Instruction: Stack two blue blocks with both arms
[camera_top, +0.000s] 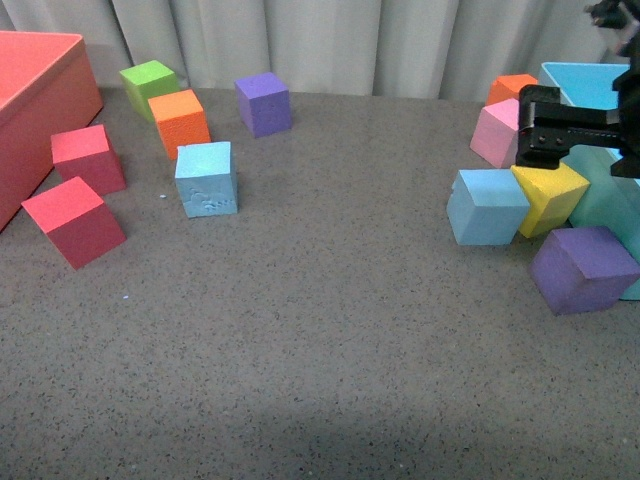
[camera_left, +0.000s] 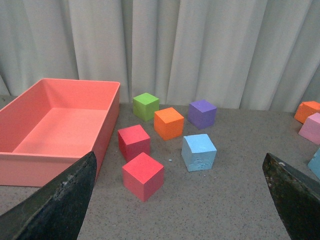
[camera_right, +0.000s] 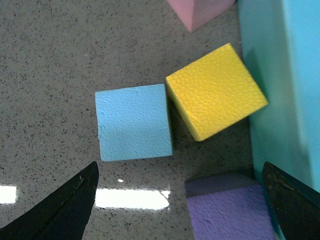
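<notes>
Looking out from the front, the scuffed blue block sits on the left side of the grey table, just in front of an orange block. The smooth blue block sits far off on the right side. It touches a yellow block, and a purple block is close by. The right claw hangs above that bunch. From here I cannot tell how wide it is. The left claw is not in this view.

From the left wrist, the left claw is wide open and holds nothing. Its dark fingers show at the corners of the picture. The scuffed blue block is well ahead of it, near a red block and the big red box.

From the right wrist, the right claw is wide open too, and empty. The smooth blue block lies right below it, flat on the table. The yellow block presses on one edge.

Both blue blocks look like foam, so I think they are light and a bit squashy. A soft squeeze on two flat sides, near the middle, should do. For the smooth one, the sides away from the yellow block look best.
</notes>
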